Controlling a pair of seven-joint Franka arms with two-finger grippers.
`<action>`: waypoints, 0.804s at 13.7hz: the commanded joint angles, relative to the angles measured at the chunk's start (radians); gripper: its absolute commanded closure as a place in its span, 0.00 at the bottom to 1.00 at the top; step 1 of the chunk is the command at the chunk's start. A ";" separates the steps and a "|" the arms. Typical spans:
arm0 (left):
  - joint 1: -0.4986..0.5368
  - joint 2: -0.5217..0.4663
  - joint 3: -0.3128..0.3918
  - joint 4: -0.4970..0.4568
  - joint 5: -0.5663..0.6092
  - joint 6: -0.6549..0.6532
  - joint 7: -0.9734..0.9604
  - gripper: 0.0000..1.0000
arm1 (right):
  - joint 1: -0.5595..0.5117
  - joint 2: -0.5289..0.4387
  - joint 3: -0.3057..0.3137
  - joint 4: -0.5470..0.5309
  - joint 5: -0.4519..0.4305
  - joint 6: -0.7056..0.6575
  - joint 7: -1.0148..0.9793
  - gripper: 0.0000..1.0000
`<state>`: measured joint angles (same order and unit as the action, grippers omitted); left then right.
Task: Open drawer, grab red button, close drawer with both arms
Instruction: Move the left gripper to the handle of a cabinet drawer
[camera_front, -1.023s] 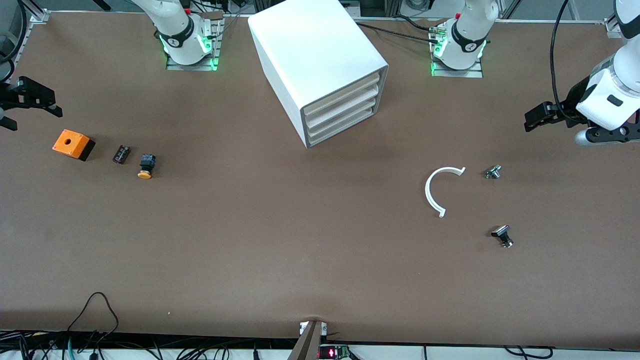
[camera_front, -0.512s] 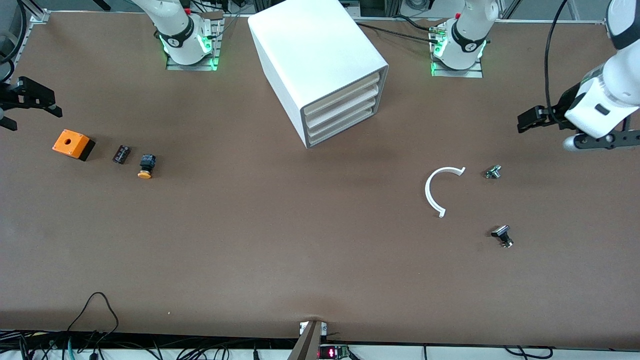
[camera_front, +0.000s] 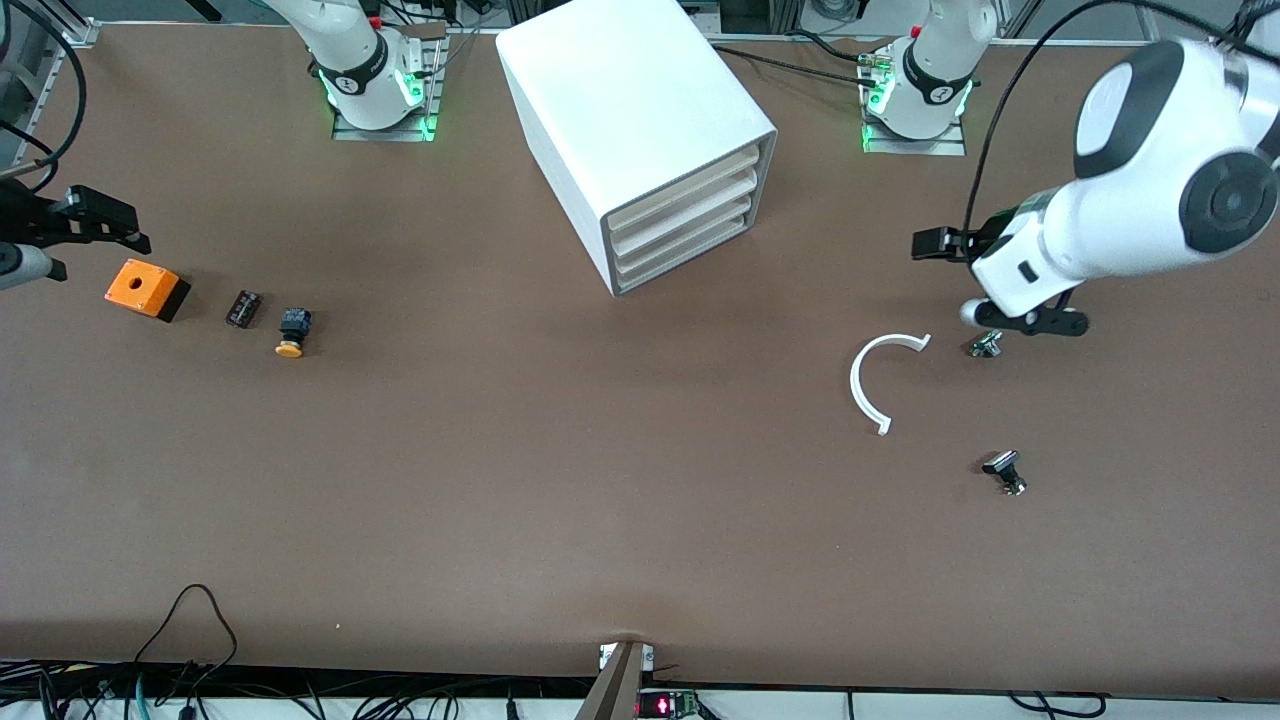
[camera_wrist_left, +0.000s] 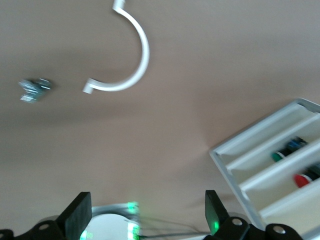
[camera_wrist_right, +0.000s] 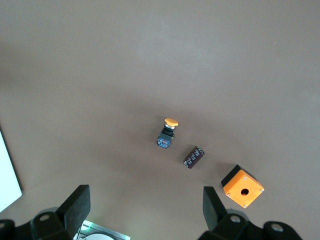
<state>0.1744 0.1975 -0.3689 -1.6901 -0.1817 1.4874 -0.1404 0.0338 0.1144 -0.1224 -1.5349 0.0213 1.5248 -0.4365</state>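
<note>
The left gripper (camera_wrist_left: 145, 220) hangs empty with jaws spread wide over the table near a white curved piece (camera_front: 872, 378). The red-capped button (camera_wrist_left: 303, 178) lies well apart from it inside a drawer (camera_wrist_left: 280, 172) of the white cabinet (camera_front: 640, 130). The right gripper (camera_wrist_right: 145, 212), also spread and empty, hovers by the orange box (camera_front: 146, 288) at the right arm's end.

A robotics lab bench. A wide brown table (camera_front: 600, 500) carries two white robot arms bolted to metal base plates (camera_front: 385, 125) lit green at 11 and 1 o'clock — aluminium framing rails and loose black cables (camera_front: 190, 620) run along its edges, around 12 and 7 o'clock. A plain white drawer cabinet (camera_front: 640, 130) sits near 12 o'clock.
</note>
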 joint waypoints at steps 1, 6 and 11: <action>-0.001 0.091 -0.001 -0.002 -0.111 -0.032 0.018 0.00 | 0.023 0.043 0.010 -0.002 0.005 0.012 -0.013 0.00; -0.036 0.195 -0.004 -0.095 -0.313 -0.001 0.064 0.00 | 0.028 0.059 0.013 -0.002 0.012 0.020 -0.013 0.00; -0.062 0.243 -0.008 -0.180 -0.491 0.040 0.083 0.00 | 0.026 0.060 0.020 -0.002 0.071 0.037 -0.013 0.00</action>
<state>0.1230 0.4415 -0.3749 -1.8200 -0.6015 1.4946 -0.0925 0.0590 0.1810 -0.1030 -1.5357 0.0627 1.5560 -0.4378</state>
